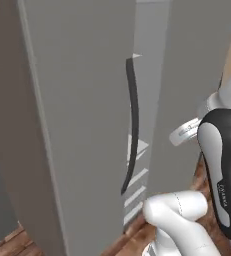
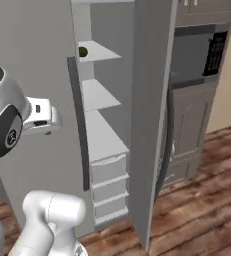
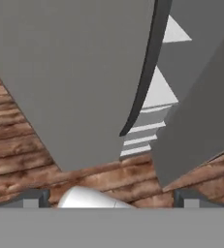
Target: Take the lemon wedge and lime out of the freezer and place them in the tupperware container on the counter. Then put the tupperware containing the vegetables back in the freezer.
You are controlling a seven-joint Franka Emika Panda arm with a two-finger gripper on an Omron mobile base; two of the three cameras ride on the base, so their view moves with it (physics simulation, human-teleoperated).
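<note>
Freezer [image 2: 152,100] door ajar; lime [image 2: 82,51] at left edge of top shelf [image 2: 99,51]. Gripper [image 3: 111,196] fingers spread, grasping nothing.

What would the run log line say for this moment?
freezer: door partly open | lime: on upper shelf | claw: open, empty, facing door handle | drawers: shut

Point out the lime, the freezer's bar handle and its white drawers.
lime [image 2: 82,51]: right base view, the small green fruit's middle, on the top shelf.
bar handle [image 1: 132,125]: left base view, mid-length of the dark bar.
drawers [image 2: 108,170]: right base view, front of the top drawer.
</note>
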